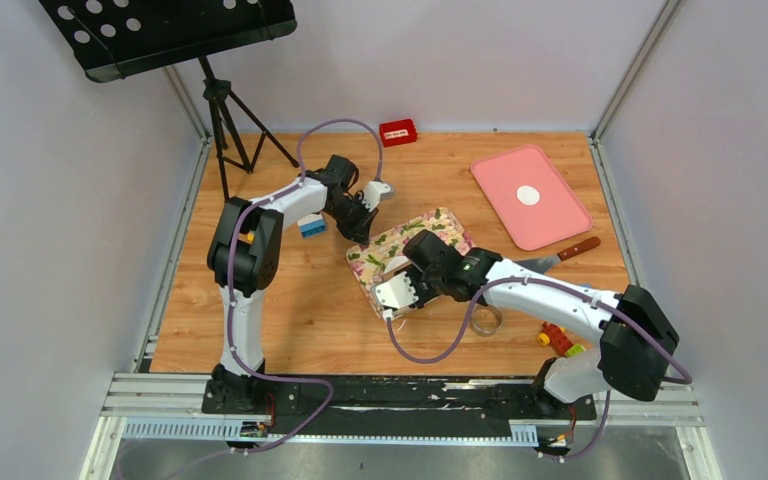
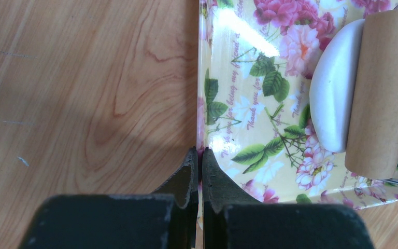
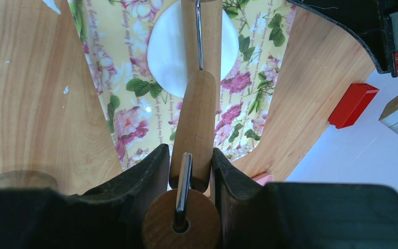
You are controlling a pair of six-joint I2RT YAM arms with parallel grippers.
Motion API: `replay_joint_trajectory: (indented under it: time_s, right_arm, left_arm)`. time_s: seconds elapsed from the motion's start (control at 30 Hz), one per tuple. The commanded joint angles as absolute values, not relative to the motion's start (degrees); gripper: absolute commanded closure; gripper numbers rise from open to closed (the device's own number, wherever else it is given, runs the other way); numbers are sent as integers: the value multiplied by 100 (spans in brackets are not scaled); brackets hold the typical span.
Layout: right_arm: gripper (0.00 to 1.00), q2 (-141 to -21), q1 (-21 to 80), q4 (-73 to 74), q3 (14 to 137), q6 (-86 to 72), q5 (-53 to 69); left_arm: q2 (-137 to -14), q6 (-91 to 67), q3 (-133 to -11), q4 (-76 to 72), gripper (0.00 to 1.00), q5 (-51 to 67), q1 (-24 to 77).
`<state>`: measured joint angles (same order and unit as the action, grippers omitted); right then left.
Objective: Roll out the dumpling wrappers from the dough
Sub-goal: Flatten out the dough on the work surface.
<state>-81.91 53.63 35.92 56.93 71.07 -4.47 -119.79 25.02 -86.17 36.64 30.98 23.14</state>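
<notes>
White dough (image 3: 168, 52) on floral tray (image 2: 243, 78), dumpling wrapper (image 1: 528, 195) on pink tray (image 1: 555, 228)

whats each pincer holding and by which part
Right pincer grips the roller by its wooden handle. Left pincer is shut on the rim of the tray, apparently pinching it.
</notes>
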Motion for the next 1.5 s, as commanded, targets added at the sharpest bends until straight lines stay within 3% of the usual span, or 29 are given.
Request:
replay_joint_trajectory:
  time_s: [0.0, 1.1, 1.47]
  right_arm:
    - [100, -8544, 5496, 5554, 5191, 6853, 218]
    - [100, -8262, 5773, 6652, 5465, 6520, 315]
    - [100, -8169, 5775, 5927, 5772, 6280, 111]
  left_arm:
    - [-11906, 2619, -8493, 3736, 100, 2906, 2399]
    - [-11870, 2593, -8479, 3727, 100, 2899, 2401]
    - [-11853, 2610, -8443, 3710, 100, 2897, 2399]
